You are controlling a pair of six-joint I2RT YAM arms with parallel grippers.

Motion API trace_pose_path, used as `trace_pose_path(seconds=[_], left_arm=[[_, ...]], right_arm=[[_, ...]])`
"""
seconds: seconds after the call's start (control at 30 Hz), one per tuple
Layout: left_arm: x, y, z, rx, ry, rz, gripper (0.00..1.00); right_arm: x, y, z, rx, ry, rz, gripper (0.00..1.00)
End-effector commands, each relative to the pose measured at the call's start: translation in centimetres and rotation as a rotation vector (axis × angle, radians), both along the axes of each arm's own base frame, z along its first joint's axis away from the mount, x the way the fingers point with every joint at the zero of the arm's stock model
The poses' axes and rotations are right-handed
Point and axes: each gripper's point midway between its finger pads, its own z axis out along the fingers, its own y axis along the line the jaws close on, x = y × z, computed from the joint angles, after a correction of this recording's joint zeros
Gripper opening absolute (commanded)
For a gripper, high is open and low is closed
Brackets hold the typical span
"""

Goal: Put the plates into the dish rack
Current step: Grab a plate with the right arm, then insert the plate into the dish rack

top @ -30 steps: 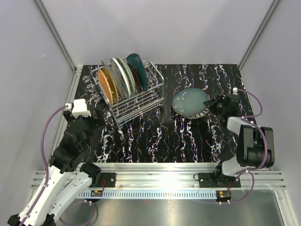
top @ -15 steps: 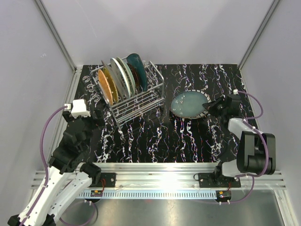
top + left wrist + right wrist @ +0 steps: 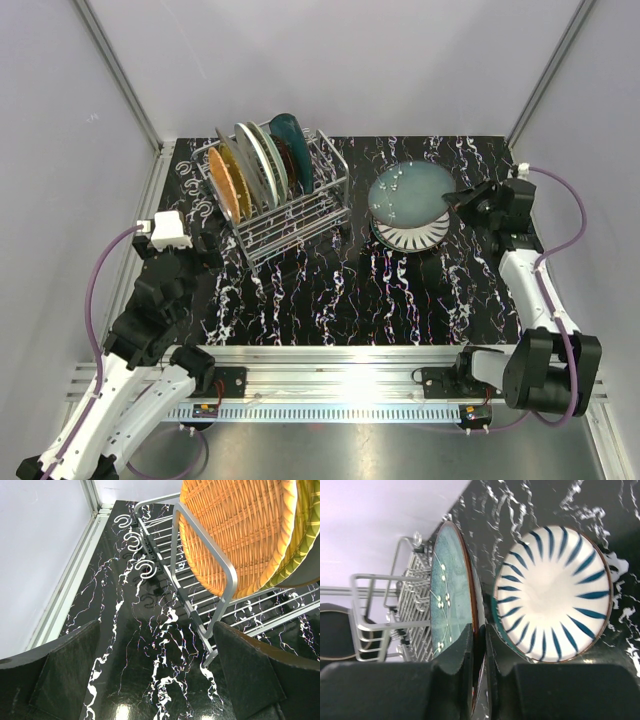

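Note:
My right gripper (image 3: 460,204) is shut on the rim of a pale blue-green plate (image 3: 408,189) and holds it lifted and tilted above the table. In the right wrist view the fingers (image 3: 479,632) pinch that plate's (image 3: 447,597) brown edge. Below it a white plate with dark radial stripes (image 3: 412,236) (image 3: 554,594) lies flat on the table. The silver wire dish rack (image 3: 312,210) holds several plates on edge, with an orange woven one (image 3: 226,184) at its near end and a dark teal one (image 3: 293,140) at the far end. My left gripper (image 3: 207,246) (image 3: 156,626) is open beside the rack's left corner (image 3: 173,550), close to the orange plate (image 3: 235,530).
The black marbled tabletop (image 3: 330,290) is walled by white panels on three sides. An aluminium rail (image 3: 340,365) with both arm bases runs along the near edge. White curled hooks stick out from the rack's left side.
The right gripper has raised the blue-green plate and carried it back, uncovering the striped plate beneath. The left arm has not moved.

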Motion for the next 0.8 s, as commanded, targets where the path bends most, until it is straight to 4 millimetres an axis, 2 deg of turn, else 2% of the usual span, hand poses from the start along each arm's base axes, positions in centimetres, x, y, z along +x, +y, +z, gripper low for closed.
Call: trace_pose_path(seconds=[0.0,0.07,0.13,0.27,0.53,0.57,0.6,0.67,0.7,0.73,0.77], left_arm=[[0.2,0.3,1.0,-0.015,-0.046,0.025,0.99],[0.3,0.3,0.9,-0.013,-0.043,0.026,0.99],[0.3,0.3,0.9,-0.013,-0.042,0.025,0.99],[0.3,0.3,0.8,-0.008,-0.036,0.025,0.99],[0.4,0.4,0.8,-0.007,-0.037,0.031,0.99],[0.4,0.4,0.8,-0.005,-0.034,0.034,0.99],[0.4,0.4,0.8,-0.006,-0.035,0.032,0.99],[0.4,0.4,0.8,-0.006,-0.035,0.034,0.99],[0.4,0.4,0.8,-0.006,-0.035,0.032,0.99],[0.4,0.4,0.8,-0.005,-0.034,0.035,0.99],[0.4,0.4,0.8,-0.004,-0.035,0.033,0.99]], right_arm=[[0.3,0.9,9.9,0.012,-0.248,0.036,0.0],[0.1,0.9,10.8,0.002,-0.267,0.04,0.0],[-0.3,1.1,12.8,-0.012,-0.315,0.053,0.0],[-0.8,1.5,14.4,-0.014,-0.329,0.076,0.0],[-0.6,2.7,18.7,0.003,-0.401,0.122,0.0],[-0.4,3.3,18.8,0.001,-0.396,0.136,0.0],[-0.4,3.7,20.0,-0.004,-0.421,0.145,0.0],[-0.2,4.2,20.7,-0.011,-0.431,0.149,0.0],[0.0,5.3,21.5,-0.02,-0.446,0.176,0.0],[0.3,5.2,21.7,-0.032,-0.447,0.161,0.0],[0.5,6.5,21.4,-0.044,-0.438,0.193,0.0]])
